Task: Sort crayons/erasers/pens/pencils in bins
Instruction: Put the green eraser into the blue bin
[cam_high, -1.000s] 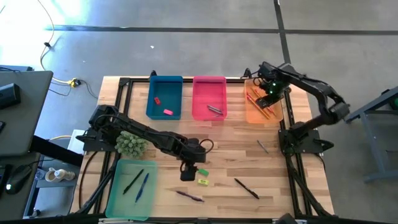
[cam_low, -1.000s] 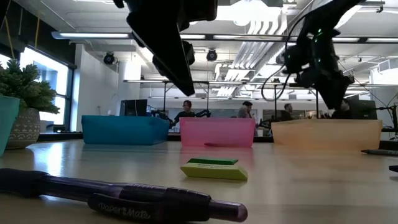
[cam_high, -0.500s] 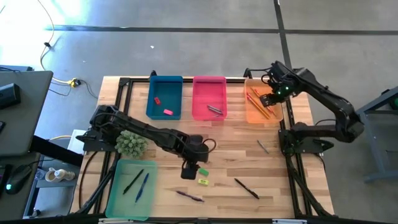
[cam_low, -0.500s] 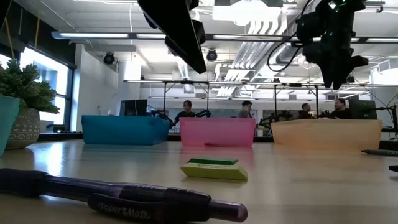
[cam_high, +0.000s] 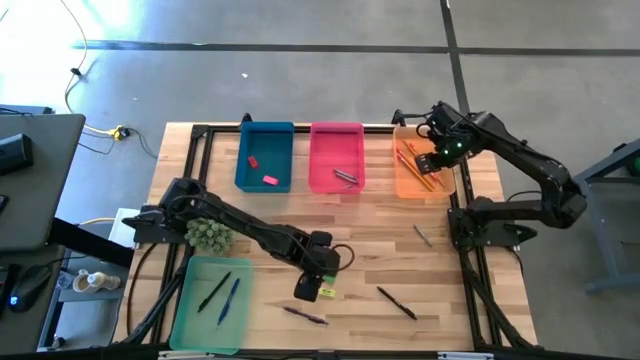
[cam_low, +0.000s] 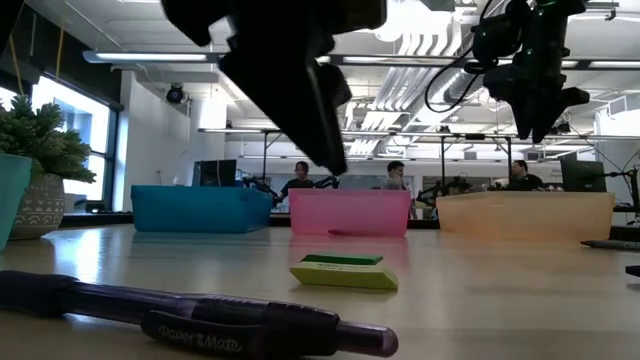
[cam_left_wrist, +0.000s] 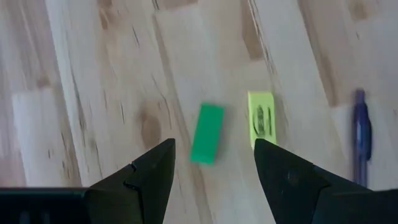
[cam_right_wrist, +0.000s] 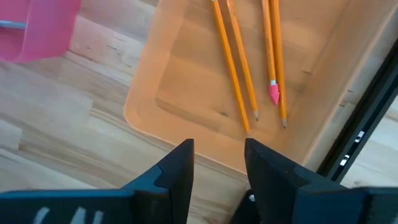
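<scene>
green eraser (cam_left_wrist: 206, 134), yellow eraser (cam_left_wrist: 261, 119), orange bin (cam_right_wrist: 186, 87)

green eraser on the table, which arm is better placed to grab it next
Left. The left gripper hangs open right over the green eraser, beside the yellow eraser. The right gripper is far off, empty above the orange bin holding pencils.

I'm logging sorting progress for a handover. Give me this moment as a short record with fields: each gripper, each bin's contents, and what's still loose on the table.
left gripper: open, above the green eraser, beside the yellow eraser
right gripper: open, empty, over the orange bin
orange bin: four pencils
blue bin: two erasers
pink bin: short grey crayons
mint bin: two pens
loose on table: both erasers, purple pen, black pen, one grey stick
</scene>
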